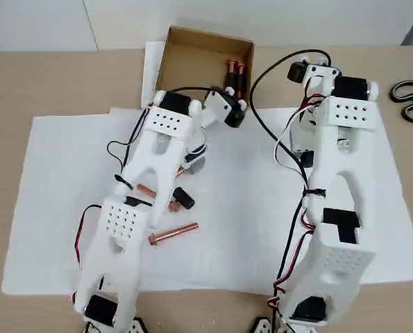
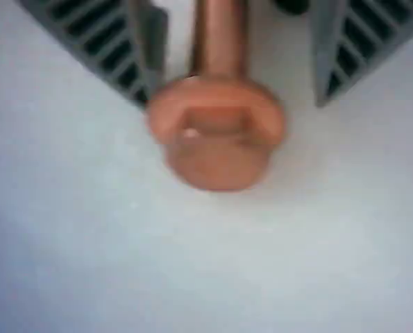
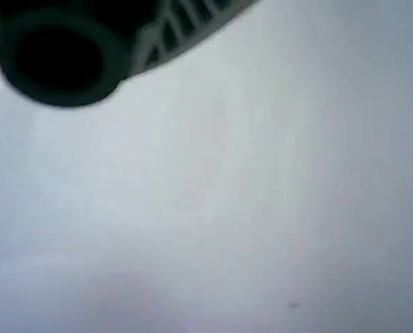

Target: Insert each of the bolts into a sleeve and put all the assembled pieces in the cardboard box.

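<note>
White paper spreads under both arms. At its far edge, the cardboard box holds 2 assembled pieces. The left gripper is spread wide, straddling 1 bolt that lies on the paper. A sleeve sits at the right gripper, but I cannot tell whether it is gripped.

Wide free lane down the middle of the high view, over bare white paper, between left arm and right arm. Cluttered at centre left: loose bolts, black sleeve, left arm overhead. Cardboard box at upper centre open-topped, lower right corner screened by left wrist. Scissors far upper right.
</note>
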### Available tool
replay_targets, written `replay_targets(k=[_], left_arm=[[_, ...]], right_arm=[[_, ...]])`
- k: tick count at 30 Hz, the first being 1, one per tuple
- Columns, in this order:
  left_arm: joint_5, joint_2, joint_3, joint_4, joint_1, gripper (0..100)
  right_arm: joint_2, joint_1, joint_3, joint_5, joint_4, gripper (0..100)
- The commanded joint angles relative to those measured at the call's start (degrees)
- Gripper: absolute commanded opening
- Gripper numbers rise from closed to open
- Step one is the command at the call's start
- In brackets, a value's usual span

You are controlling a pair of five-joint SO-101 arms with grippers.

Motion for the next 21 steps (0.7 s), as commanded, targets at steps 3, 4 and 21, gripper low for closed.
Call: replay_targets(k=[3,4,21], left_arm=[[-0.1,-0.3,-2.0,-0.8,-0.1,5],[-0.1,-0.3,-2.0,-0.8,0.3,5],[3.3,-0.8,-10.0,0.6,3.4,1]], right_arm=[[-3.9,0.3,-0.9,0.1,0.5,0.5],[-3.9,0.3,-0.9,0.1,0.5,0.5],[1.3,0.5,-0.9,0.3,0.5,0.5]])
